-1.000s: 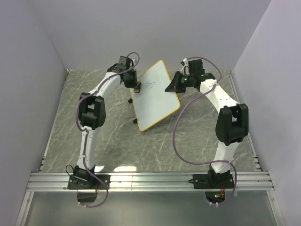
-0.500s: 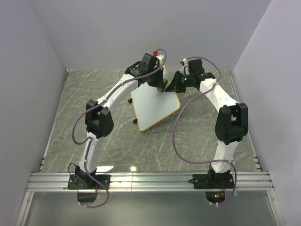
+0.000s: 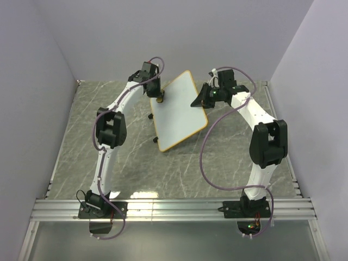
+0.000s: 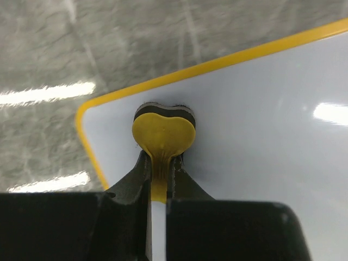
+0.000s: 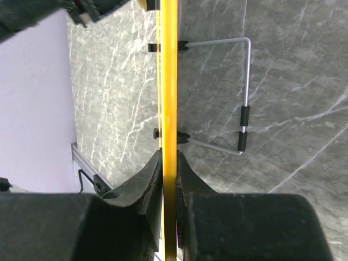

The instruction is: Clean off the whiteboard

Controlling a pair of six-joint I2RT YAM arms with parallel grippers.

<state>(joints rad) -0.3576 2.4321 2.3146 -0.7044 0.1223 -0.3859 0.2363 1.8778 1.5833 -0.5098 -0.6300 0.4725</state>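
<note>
The whiteboard [image 3: 178, 111] stands tilted on its wire stand [image 5: 244, 98] toward the 12 o'clock side of the desk [image 3: 109, 157], between the two arms. The right fingers [image 5: 154, 174] are pinched on its yellow frame, one on each face, at about 2 o'clock on the board in the overhead view. This looks like a steadying hold.

The left fingers [image 4: 142, 174] are clamped on the thin handle of a yellow heart-shaped eraser [image 4: 163, 133]. Its dark pad lies against the white surface just inside a rounded corner, at about 10 o'clock on the board from above.

The wiping looks close to finished. No writing shows on the white face in the overhead view, and the stretch seen by the left wrist camera is bare apart from light glare. Faint traces would be too small to make out from above, and the patch under the eraser pad is hidden, so a clean board is a judgement, not a certainty.

If it is clean, what remains is lifting the eraser off the surface, setting it down, and letting go of the frame so the board rests on its stand alone.
</note>
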